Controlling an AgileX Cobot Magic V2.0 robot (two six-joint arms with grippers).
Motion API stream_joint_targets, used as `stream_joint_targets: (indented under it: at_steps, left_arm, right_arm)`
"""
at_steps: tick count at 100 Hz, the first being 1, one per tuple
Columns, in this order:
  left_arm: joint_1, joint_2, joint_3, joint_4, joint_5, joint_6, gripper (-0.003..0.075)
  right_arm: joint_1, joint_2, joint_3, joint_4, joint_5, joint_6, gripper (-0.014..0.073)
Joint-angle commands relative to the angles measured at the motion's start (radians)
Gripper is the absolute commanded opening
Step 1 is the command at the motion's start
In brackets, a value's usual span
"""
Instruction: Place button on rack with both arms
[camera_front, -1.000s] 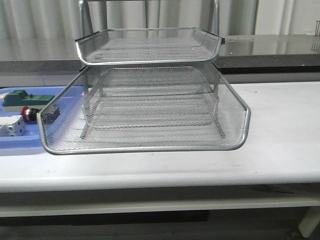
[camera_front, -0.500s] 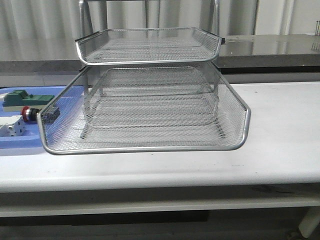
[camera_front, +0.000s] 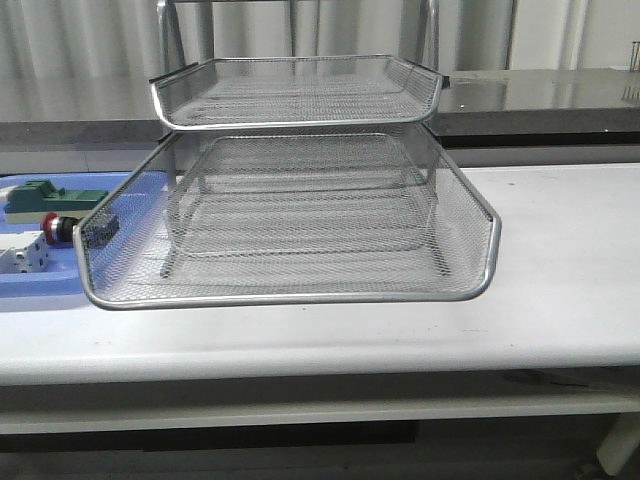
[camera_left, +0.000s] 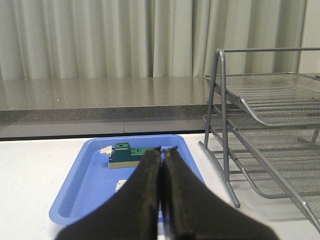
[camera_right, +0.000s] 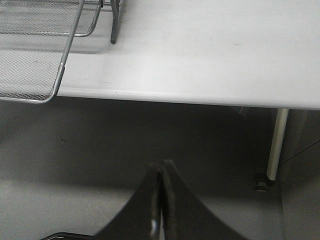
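The button (camera_front: 55, 227) lies on its side in the blue tray, its red head just left of the rack's pulled-out middle tray. The silver wire-mesh rack (camera_front: 290, 200) stands mid-table, and its side posts show as the rack (camera_left: 260, 100) in the left wrist view. My left gripper (camera_left: 163, 150) is shut and empty, held level in front of the near end of the blue tray; its fingers hide the button there. My right gripper (camera_right: 162, 164) is shut and empty, out past the table's front edge over the floor. Neither arm shows in the front view.
The flat blue tray (camera_front: 30, 290) sits left of the rack and holds a green block (camera_left: 125, 154) and a white block (camera_front: 25, 258). The white table (camera_right: 200, 50) runs right of the rack, its leg (camera_right: 275, 145) below. A grey counter runs behind.
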Motion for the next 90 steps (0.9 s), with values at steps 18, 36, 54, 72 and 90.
stream_joint_targets:
  at_steps: [18, 36, 54, 72, 90]
  left_arm:
    - [0.0, -0.034, 0.035, -0.036, -0.115, -0.008, -0.002]
    - [0.0, 0.013, -0.036, -0.152, -0.082, -0.008, -0.002]
    - [0.0, 0.194, -0.204, -0.158, 0.032, -0.008, -0.002]
    - [0.0, 0.461, -0.423, -0.131, 0.17, -0.008, -0.002]
    - [0.0, 0.737, -0.671, 0.001, 0.378, -0.001, -0.002]
  right_arm:
    - [-0.003, 0.005, -0.026, -0.013, -0.055, -0.002, -0.0067]
    - [-0.003, 0.005, -0.026, -0.013, -0.055, -0.002, -0.0067]
    - [-0.003, 0.005, -0.026, -0.013, -0.055, -0.002, -0.0067]
    - [-0.003, 0.005, -0.026, -0.013, -0.055, -0.002, -0.0067]
    - [-0.003, 0.005, -0.026, -0.013, -0.055, -0.002, -0.0067]
